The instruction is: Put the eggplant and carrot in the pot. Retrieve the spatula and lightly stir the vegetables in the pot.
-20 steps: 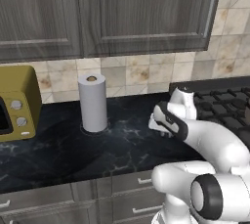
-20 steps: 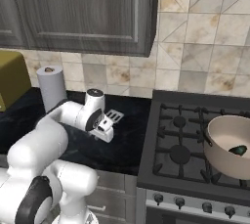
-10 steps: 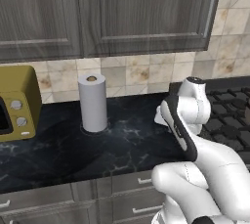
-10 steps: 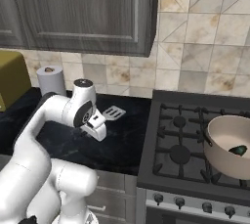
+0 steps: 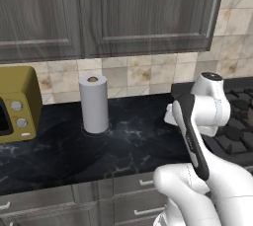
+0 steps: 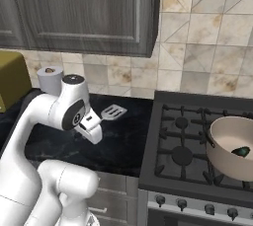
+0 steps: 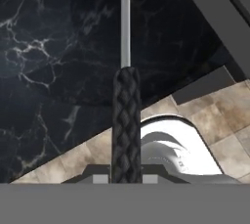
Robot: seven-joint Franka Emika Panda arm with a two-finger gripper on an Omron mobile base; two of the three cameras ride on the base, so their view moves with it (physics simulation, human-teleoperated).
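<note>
My gripper [image 6: 97, 121] is shut on the dark handle of the spatula [image 6: 113, 112], and its slotted silver head hangs over the black counter [image 6: 123, 141] left of the stove. In the hand view the braided handle [image 7: 126, 120] rises from between my shut gripper [image 7: 125, 179] toward the pale head at the top edge. My own arm covers the gripper in the left base view, where a pale edge of the hand [image 5: 168, 115] peeks out. The tan pot [image 6: 222, 141] sits on the stove's right burner with the dark, green-tipped eggplant [image 6: 241, 152] inside. The carrot is hidden.
A paper towel roll [image 5: 94, 102] stands at the back of the counter, with a yellow microwave [image 5: 15, 104] to its left. The gas stove [image 6: 183, 136] with black grates lies right of the counter. Dark wall cabinets [image 6: 84, 13] hang overhead.
The arm has folded upward and its wrist has turned, carrying the spatula slightly higher above the counter. The gripper has stayed shut on the handle.
</note>
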